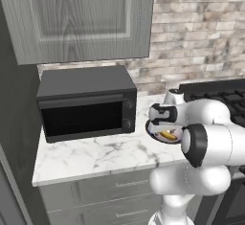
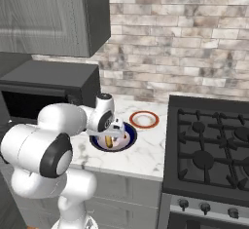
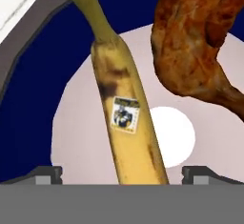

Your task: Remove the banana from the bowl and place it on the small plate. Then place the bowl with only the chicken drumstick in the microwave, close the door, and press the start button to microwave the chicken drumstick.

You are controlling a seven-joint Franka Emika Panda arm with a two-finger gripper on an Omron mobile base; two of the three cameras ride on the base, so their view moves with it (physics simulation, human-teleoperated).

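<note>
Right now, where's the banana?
In the bowl, left of the chicken drumstick in the hand view: the banana lies between the open gripper tips.

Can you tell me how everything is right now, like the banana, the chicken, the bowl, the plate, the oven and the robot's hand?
banana: lying in the bowl, between the open fingers, not gripped.
chicken drumstick: lying in the bowl beside the banana.
bowl: on the counter, holding both foods.
small plate: on the counter, nothing on it.
black oven: door shut.
hand: open, low over the bowl.
</note>
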